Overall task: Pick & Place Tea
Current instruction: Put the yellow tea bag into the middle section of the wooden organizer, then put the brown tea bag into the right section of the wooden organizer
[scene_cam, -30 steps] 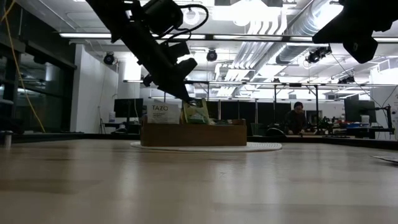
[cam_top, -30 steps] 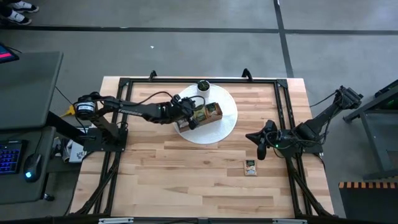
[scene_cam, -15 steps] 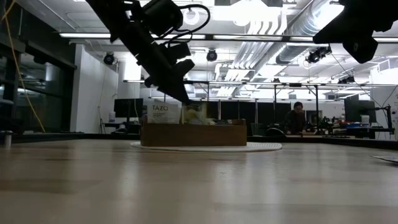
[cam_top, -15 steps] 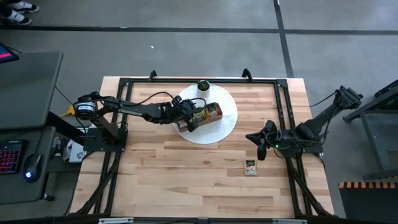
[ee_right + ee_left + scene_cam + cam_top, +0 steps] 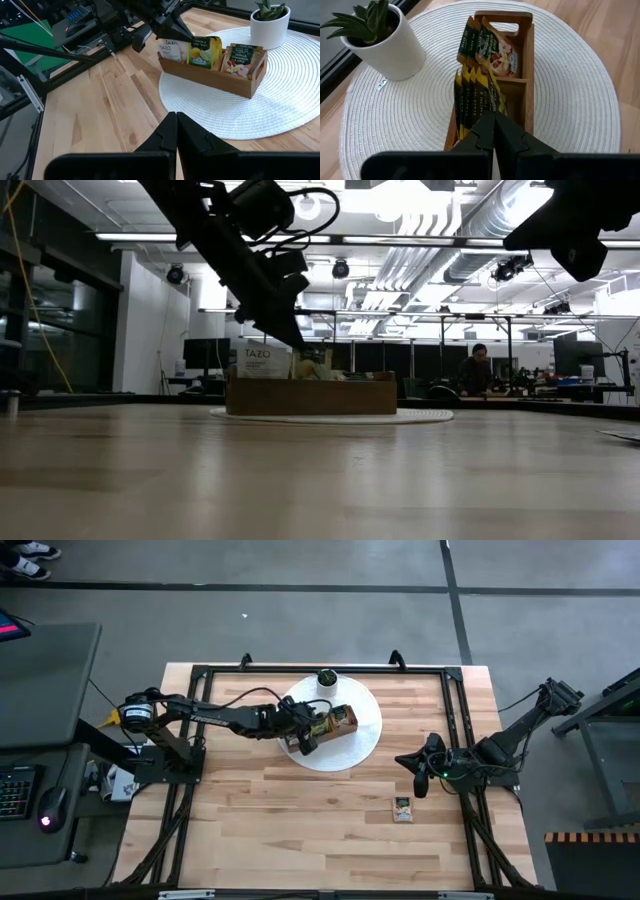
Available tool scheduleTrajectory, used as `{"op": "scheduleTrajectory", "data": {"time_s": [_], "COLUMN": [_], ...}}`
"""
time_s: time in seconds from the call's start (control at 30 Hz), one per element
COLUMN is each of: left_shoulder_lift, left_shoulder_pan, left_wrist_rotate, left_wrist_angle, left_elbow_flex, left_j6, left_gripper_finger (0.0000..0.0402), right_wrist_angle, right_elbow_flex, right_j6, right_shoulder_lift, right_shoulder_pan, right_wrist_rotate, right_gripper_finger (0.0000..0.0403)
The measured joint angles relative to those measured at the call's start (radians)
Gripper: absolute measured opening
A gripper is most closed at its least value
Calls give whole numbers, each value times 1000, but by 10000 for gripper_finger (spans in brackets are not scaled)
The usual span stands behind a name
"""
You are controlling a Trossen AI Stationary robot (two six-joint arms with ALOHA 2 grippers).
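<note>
the left pincer hovered over the wooden tray, which sat on a round white woven mat toward twelve o'clock on the tabletop. its two fingers were pressed together with a thin tea sachet between them, their tips just above the middle compartment. in the left wrist view the closed fingertips pointed down at a row of yellow-green tea sachets standing on edge in that compartment, and more sachets with a fruit picture stood in the far compartment. from the right wrist view the tray showed white sachets at one end, green and yellow ones in the middle and orange-tan ones at the other end. a small white pot with a green plant stood on the mat at about twelve o'clock of the tray. one lone sachet lay flat on the bare wood toward four o'clock, well apart from the mat. the right pincer waited near three o'clock, close to that lone sachet, its fingers shut tight and holding nothing.
</note>
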Motion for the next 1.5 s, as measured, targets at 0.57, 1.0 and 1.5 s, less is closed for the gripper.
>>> {"op": "scheduleTrajectory", "data": {"time_s": [0.57,1.0,1.5], "left_shoulder_lift": [0,1,28], "left_shoulder_pan": [0,0,-104], "left_wrist_rotate": [-4,-2,272], "left_wrist_angle": [32,10,20], "left_elbow_flex": [0,68,236], "left_j6": [7,7,-106], "left_gripper_finger": [78,176,41], "right_wrist_angle": [0,0,-152], "right_elbow_flex": [0,0,29], "right_j6": [-8,-15,33], "right_shoulder_lift": [0,0,-110], "right_shoulder_pan": [0,0,-13], "right_wrist_rotate": [-20,-50,-57], "right_gripper_finger": [0,0,0]}}
